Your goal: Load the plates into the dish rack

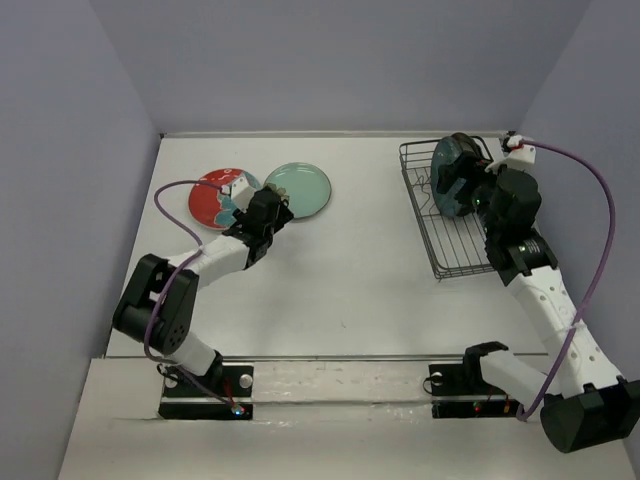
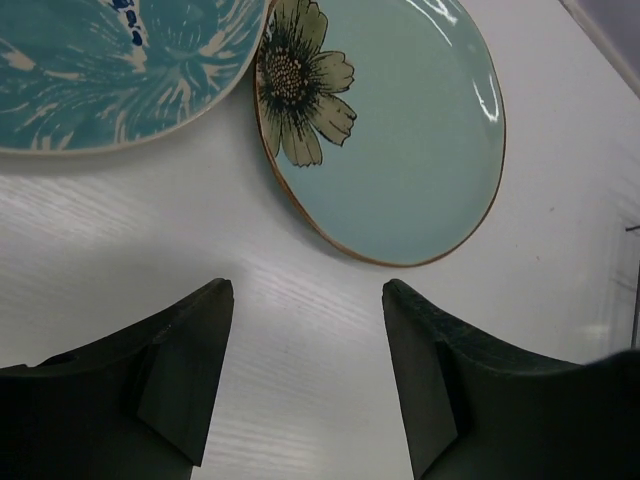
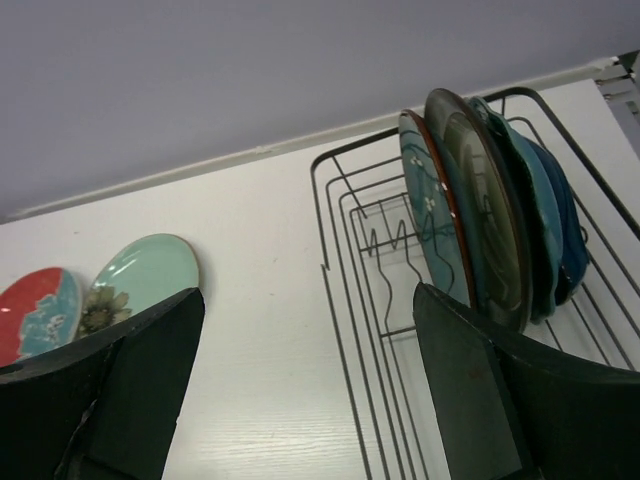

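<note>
Four plates (image 3: 480,230) stand on edge in the dish rack (image 3: 340,330), packed close together just ahead and to the right of your right end effector (image 3: 308,295). That end effector is released, its fingers spread wide with nothing between them. By my reading, two thirds of the load is done. The rack's near slots, straight ahead of the fingertips, look free for more.

Two plates are left, both lying flat on the desk (image 2: 300,230) in front of your left end effector (image 2: 308,290). It too is released, with its fingers apart and only bare desk between them. The pale mint plate (image 2: 400,130) with the brown flower lies just ahead of the fingertips and a little to the right, close but not touching. The red-and-blue floral plate (image 2: 110,70) lies ahead and to the left. Their rims meet beyond the fingers — I cannot tell whether one sits over the other.

The mint plate looks like the next one to take, being nearer the fingertips. Both remaining plates are far to the left of your right end effector, well apart from the rack, so each needs a long carry or a handover.
</note>
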Controlling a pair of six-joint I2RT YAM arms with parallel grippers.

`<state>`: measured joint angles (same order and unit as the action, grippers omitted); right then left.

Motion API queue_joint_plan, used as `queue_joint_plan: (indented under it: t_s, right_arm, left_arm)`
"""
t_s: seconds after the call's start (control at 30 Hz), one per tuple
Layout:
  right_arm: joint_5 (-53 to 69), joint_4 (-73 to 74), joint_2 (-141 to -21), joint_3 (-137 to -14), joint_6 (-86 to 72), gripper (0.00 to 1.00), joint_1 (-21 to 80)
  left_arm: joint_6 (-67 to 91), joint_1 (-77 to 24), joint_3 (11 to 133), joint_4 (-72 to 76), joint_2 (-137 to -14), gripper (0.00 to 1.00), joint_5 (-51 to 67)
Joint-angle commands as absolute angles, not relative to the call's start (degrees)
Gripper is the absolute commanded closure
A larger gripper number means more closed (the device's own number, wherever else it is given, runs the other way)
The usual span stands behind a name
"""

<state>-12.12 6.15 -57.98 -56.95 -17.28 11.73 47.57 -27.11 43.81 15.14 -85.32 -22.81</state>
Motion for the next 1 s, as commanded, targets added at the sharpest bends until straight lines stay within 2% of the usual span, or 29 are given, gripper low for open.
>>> queue_joint_plan:
  t_s: [0.0,0.17,0.37,0.57,0.7,0.8,0.83,0.93,0.97]
  right_arm:
    - [-2.7,7.0,-53.9,-55.5,-20.4,0.09,12.1]
    - [2.0,6.9,-51.5,-54.1,-21.3,0.09,12.7]
    - [5.9,6.2,-50.4,-53.2,-22.3,0.09,12.7]
    - [8.0,5.4,-50.8,-53.6,-22.9,0.1,13.2]
    - [9.6,5.2,-50.4,-54.7,-23.6,0.1,13.7]
    - [10.9,4.8,-49.7,-54.8,-24.4,0.1,14.2]
    - [11.4,4.8,-49.7,-55.0,-24.5,0.11,14.8]
    - [11.6,5.2,-49.5,-55.3,-24.4,0.11,15.3]
    - [11.7,5.4,-49.7,-55.3,-24.3,0.11,15.3]
  left_arm:
    - [50.8,-24.7,49.9,18.5,-91.3,0.3,-25.1]
    - [54.0,-23.6,53.4,19.5,-98.8,0.35,-22.4]
    - [56.2,-22.9,56.9,21.3,-104.4,0.36,-21.8]
    - [58.4,-22.6,57.9,24.9,-109.1,0.49,-19.2]
    - [59.6,-22.6,58.9,25.7,-111.3,0.53,-19.0]
    - [60.5,-22.6,58.5,27.2,-112.2,0.63,-19.1]
    - [60.5,-22.5,58.3,28.0,-112.4,0.75,-19.3]
    - [60.1,-22.3,58.0,29.3,-112.5,0.95,-19.3]
    - [59.8,-22.4,57.0,30.1,-111.5,0.95,-19.4]
